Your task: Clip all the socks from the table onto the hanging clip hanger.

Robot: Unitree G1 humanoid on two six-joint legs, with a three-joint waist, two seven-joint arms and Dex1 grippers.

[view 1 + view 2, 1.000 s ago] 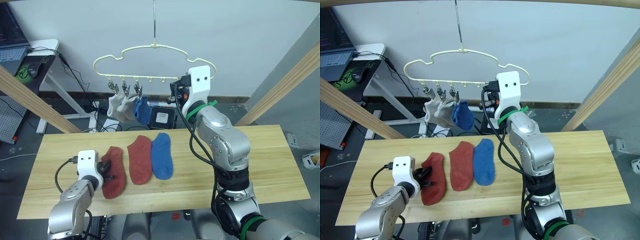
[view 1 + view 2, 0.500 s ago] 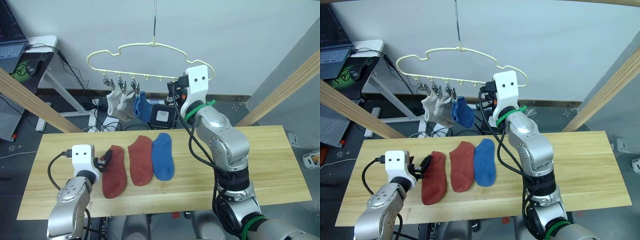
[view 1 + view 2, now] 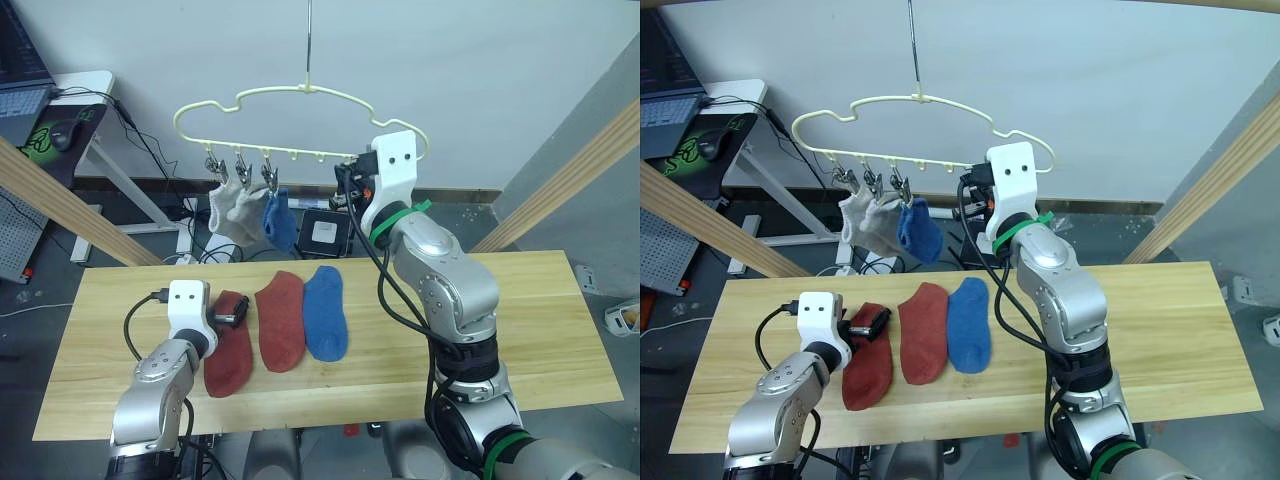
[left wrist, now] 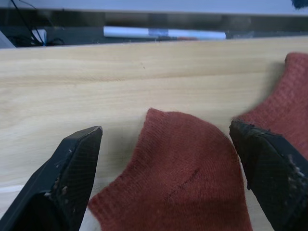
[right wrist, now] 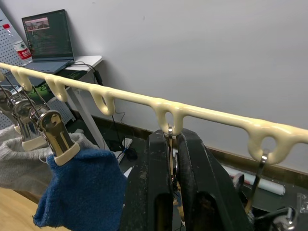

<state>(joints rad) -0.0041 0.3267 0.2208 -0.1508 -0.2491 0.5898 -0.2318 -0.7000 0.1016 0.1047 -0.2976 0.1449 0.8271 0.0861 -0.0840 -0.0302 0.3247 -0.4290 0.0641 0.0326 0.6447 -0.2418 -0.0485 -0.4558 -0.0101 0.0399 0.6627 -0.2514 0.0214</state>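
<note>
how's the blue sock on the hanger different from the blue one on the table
The blue sock on the hanger dangles bunched from a clip of the clip hanger, next to two grey socks. The blue sock on the table lies flat and spread out on the table, beside a rust-red sock. Both are the same blue knit.

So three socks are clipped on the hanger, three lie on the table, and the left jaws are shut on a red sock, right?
Not quite. The left gripper has its jaws open, straddling the red sock's cuff without pinching it, as the left wrist view shows. Three socks on the hanger and three on the table is right.
</note>
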